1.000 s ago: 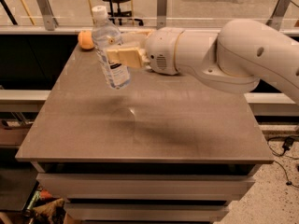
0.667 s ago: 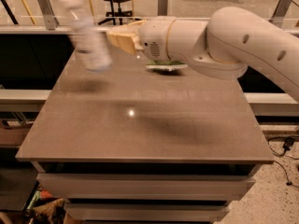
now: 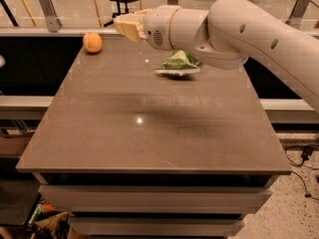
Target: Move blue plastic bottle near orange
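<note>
Since the earlier frames the blue plastic bottle has left the pincer (image 3: 127, 27). A second ago it was clamped there, and a moment later it showed as a blur over the far left of the tabletop (image 3: 149, 133). Now no bottle can be made out anywhere on that surface. A small pale shape (image 3: 1, 61) sits at the very left edge of the view, beyond the tabletop's left side. Whether it is part of the bottle cannot be told.

The pincer has shifted a little toward the far edge and hangs above the far part of the tabletop, pointing left. It touches nothing and carries nothing visible. How wide it stands cannot be told from this angle.

The orange (image 3: 92, 42) rests at the far left corner of the tabletop, left of the pincer and apart from it. A green crinkled snack bag (image 3: 177, 63) lies toward the far right of the surface, beneath the white arm (image 3: 249, 31), which reaches in from the right. Its shadow falls across the middle of the tabletop.
</note>
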